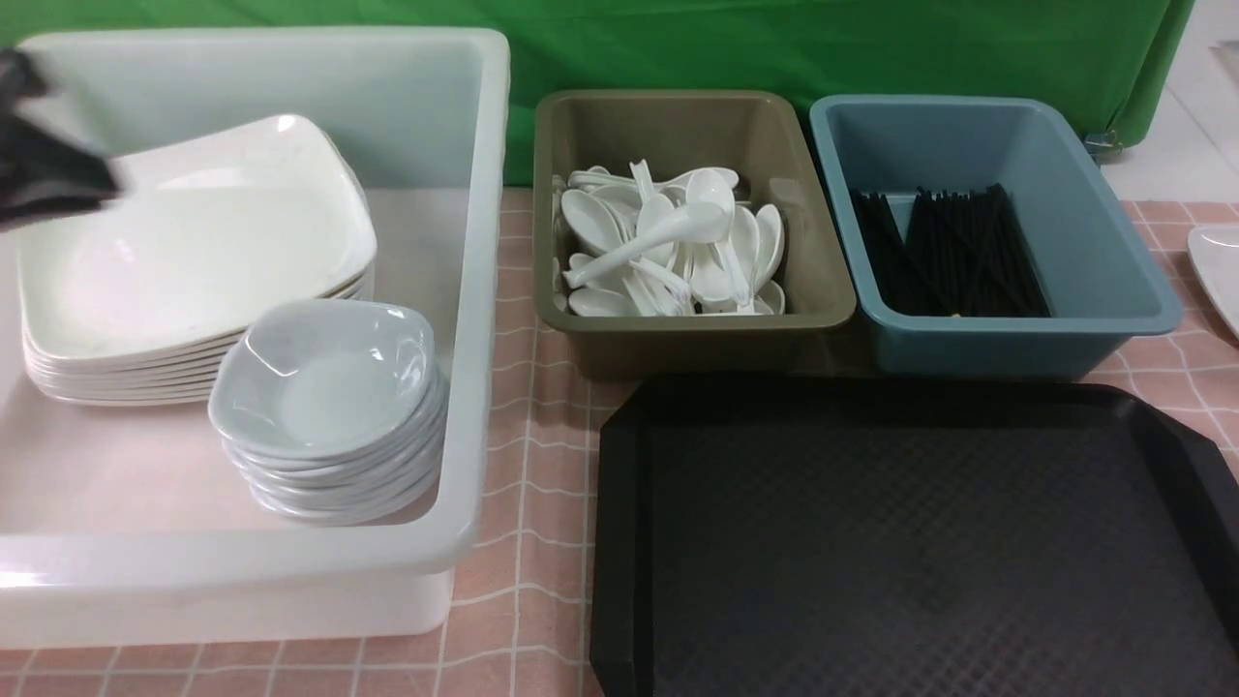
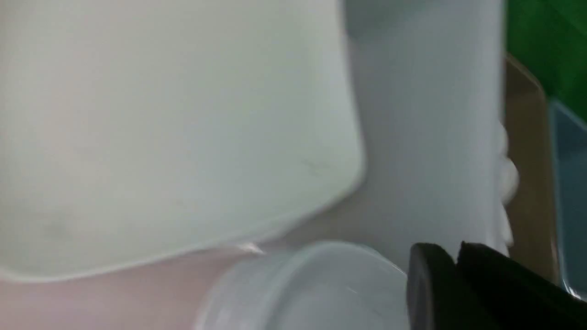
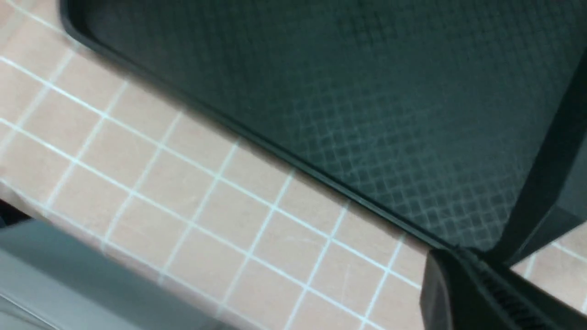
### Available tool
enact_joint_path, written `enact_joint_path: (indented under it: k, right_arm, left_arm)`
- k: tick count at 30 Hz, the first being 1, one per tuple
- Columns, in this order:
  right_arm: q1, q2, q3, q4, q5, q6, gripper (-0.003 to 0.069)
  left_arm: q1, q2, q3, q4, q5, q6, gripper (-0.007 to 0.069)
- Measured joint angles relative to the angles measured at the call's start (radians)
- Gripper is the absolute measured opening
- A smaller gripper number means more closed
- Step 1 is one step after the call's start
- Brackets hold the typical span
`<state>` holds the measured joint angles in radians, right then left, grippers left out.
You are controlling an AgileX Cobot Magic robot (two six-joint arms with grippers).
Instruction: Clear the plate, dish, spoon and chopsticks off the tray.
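Note:
The black tray (image 1: 619, 503) lies at the front right with nothing on its textured floor; the right wrist view shows its rim and floor (image 3: 321, 91). A large white plate (image 1: 194, 252) tops a stack in the white tub, also seen in the left wrist view (image 2: 160, 137). A small bluish dish (image 1: 324, 378) tops a second stack beside it (image 2: 312, 293). White spoons (image 1: 668, 242) fill the olive bin, and black chopsticks (image 1: 953, 257) lie in the blue bin. My left gripper (image 1: 108, 184) hangs blurred over the plate stack's far left edge, shut and holding nothing (image 2: 454, 256). My right gripper (image 3: 447, 254) is shut and holding nothing, over the tray's rim.
The white tub (image 1: 484, 290) takes up the left side. The olive bin (image 1: 697, 334) and blue bin (image 1: 1026, 339) stand behind the tray. Another white plate's edge (image 1: 1220, 271) shows at the far right on the pink checked cloth (image 1: 523, 581).

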<state>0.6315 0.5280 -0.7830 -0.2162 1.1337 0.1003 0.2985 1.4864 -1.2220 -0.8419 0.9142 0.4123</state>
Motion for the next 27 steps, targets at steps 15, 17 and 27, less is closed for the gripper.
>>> enact_joint_path:
  k: [15, 17, 27]
  right_arm:
    - [0.000, -0.402, 0.330, 0.031, -0.770, 0.052, 0.0033]
    - [0.000, -0.403, 0.378, 0.033, -0.891, 0.052, 0.0033]
    - [0.000, -0.403, 0.432, 0.033, -1.089, 0.052, 0.0050]
  left_arm:
    - [-0.416, -0.100, -0.109, 0.355, 0.123, -0.111, -0.0007]
    - [-0.416, -0.109, -0.109, 0.355, 0.124, -0.112, -0.0005]
    - [-0.418, -0.119, -0.109, 0.358, 0.131, -0.120, -0.0003]
